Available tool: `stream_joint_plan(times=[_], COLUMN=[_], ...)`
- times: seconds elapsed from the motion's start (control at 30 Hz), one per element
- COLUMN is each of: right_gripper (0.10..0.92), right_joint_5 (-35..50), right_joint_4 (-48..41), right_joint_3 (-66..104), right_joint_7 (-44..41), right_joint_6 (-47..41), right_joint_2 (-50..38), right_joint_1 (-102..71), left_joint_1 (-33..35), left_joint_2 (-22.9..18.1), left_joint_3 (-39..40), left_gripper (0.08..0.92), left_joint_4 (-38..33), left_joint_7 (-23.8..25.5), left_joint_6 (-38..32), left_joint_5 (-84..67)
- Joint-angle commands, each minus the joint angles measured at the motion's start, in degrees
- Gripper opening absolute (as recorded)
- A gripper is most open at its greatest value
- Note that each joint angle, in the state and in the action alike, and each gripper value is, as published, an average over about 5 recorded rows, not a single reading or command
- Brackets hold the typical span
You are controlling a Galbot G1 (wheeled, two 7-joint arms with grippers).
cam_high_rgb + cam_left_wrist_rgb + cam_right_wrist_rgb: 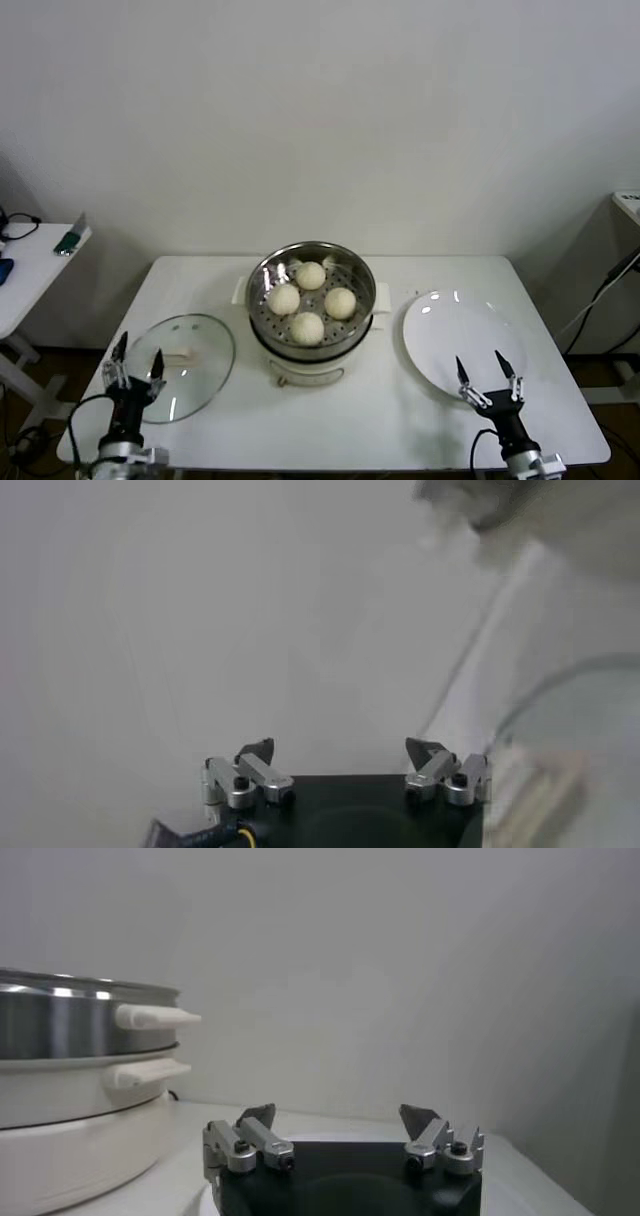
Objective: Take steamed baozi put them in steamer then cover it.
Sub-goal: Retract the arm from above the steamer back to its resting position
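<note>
All four steamed baozi (311, 288) sit in the steamer (311, 345) at frame centre. The cover (180, 367) lies lower left beside the left gripper (136, 360), fingers apart, not yet placed to lift it. The right gripper (484, 372), fingers apart, hovers lower right over the emptied plate (455, 330).

— What do you see around your work?
— A plain white wall (320, 120) fills the space behind your white table (200, 285).

— And off to the sides?
— Beyond your left hand stands a second white table (30, 275) holding small dark items. Past your right hand, cables (600, 300) hang by another pale surface's edge (628, 205). Dark floor (40, 400) shows below.
</note>
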Motion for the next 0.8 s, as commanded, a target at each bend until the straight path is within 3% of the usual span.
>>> stream_joint_plan(times=[0.03, 0.3, 0.8], right_gripper=[0.823, 0.823, 0.823], right_joint_5=[-1.9, -2.0, -2.1], right_joint_4=[0.7, 1.2, 1.3], right_joint_3=[1.2, 1.2, 2.3], right_joint_7=[0.1, 0.5, 0.7], right_joint_6=[1.8, 1.2, 1.8], right_joint_2=[3.4, 3.6, 4.3], right_joint_1=[-1.4, -1.1, -2.2], left_joint_1=[-2.6, -5.4, -14.1], left_joint_2=[1.5, -0.7, -0.5], left_joint_3=[-0.5, 0.4, 1.9], left_gripper=[0.823, 0.823, 0.823], left_joint_4=[12.5, 18.8, 23.6], left_joint_7=[-7.1, -7.3, -7.5], left_joint_6=[-1.2, -0.6, -1.0], left_joint_5=[22.4, 25.9, 25.9])
